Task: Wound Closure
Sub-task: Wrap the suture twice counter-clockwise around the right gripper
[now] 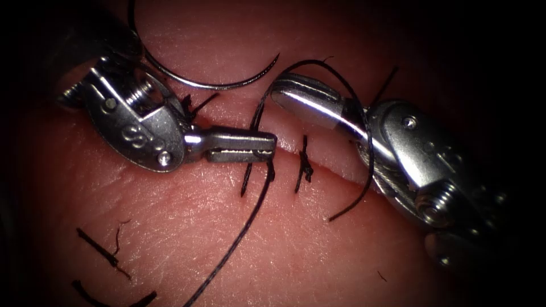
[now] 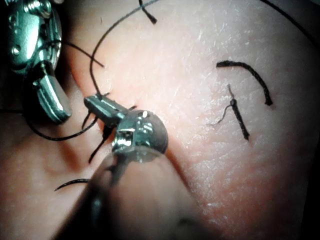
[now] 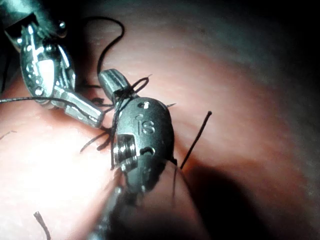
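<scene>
Landmark: the cut (image 1: pixel 335 170) in the tissue (image 1: pixel 318 250).

Needle (image 1: pixel 213 85): lies free on the tissue on the far side of the cut, curve open away from it, not in the tissue and held by neither tool.

Left end effector (image 1: pixel 267 146): jaws together directly over the cut, clamped on the thread (image 1: pixel 239 239) where it meets the wound line. From there the thread trails away on the near side of the cut.

Right end effector (image 1: pixel 284 94): tip just beyond the cut, to the right of the left tool. A loop of thread is wrapped around its jaws; these look closed, with nothing seen gripped between them.

Work done, as judged: one finished stitch (image 1: pixel 304 165) with short tails crosses the cut just right of the left tool. Cut ends (image 1: pixel 105 253) lie well off on the near side.

Work left, as judged: the stitch under the left tool is not yet tied down, and the cut shows open further right.
</scene>
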Action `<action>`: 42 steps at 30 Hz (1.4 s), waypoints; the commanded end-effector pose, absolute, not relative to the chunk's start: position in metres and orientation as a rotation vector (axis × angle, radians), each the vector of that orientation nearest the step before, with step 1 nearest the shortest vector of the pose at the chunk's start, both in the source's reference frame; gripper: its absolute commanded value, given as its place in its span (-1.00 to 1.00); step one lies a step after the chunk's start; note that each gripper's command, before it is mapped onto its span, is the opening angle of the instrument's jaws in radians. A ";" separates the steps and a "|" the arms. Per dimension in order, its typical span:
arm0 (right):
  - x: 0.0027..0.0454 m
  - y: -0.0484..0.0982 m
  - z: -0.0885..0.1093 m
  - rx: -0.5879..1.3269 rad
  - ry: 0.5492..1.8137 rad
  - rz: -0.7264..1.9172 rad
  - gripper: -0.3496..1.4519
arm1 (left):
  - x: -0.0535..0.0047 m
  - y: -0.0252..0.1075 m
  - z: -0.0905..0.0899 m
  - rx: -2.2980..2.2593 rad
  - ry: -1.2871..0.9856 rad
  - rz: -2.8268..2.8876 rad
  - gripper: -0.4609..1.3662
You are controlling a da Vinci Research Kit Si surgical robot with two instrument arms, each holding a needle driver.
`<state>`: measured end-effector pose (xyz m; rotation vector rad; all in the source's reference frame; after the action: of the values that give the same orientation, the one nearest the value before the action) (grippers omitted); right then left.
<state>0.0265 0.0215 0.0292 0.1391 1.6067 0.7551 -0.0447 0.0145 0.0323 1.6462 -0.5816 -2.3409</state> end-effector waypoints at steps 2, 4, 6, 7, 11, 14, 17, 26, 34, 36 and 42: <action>0.0269 0.021 0.029 0.131 1.604 0.760 -1.00 | -0.0455 0.014 0.032 1.657 -0.550 -2.325 -0.88; 0.0271 0.022 0.029 0.129 1.603 0.762 -1.00 | -0.0465 0.014 0.032 1.660 -0.523 -2.310 -0.88; 0.0271 0.022 0.029 0.126 1.602 0.764 -1.00 | -0.0469 0.014 0.032 1.656 -0.510 -2.299 -0.88; 0.0270 0.022 0.029 0.122 1.599 0.769 -1.00 | -0.0472 0.014 0.032 1.659 -0.501 -2.291 -0.88; 0.0265 0.022 0.030 0.085 1.586 0.781 -1.00 | -0.0471 0.014 0.032 1.669 -0.490 -2.273 -0.88; 0.0263 0.023 0.030 0.082 1.584 0.784 -0.93 | -0.0471 0.014 0.031 1.668 -0.490 -2.273 -0.88; 0.0268 0.023 0.030 0.064 1.574 0.780 -0.48 | -0.0477 0.014 0.031 1.667 -0.491 -2.278 -0.88; 0.0286 0.022 0.031 0.020 1.527 0.690 0.33 | -0.0487 0.014 0.030 1.683 -0.468 -2.264 -0.88; 0.0279 0.021 0.031 0.045 1.457 0.594 0.26 | -0.0482 0.014 0.028 1.704 -0.460 -2.258 -0.88; 0.0276 0.021 0.032 0.047 1.457 0.589 0.20 | -0.0485 0.015 0.027 1.756 -0.433 -2.238 -0.88; 0.0274 0.020 0.032 0.062 1.440 0.574 0.17 | -0.0489 0.015 0.026 1.805 -0.401 -2.229 -0.88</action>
<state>0.0274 0.0202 0.0317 0.0614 1.4403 0.5664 -0.0490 0.0153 0.0258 1.8088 -0.4023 -2.2296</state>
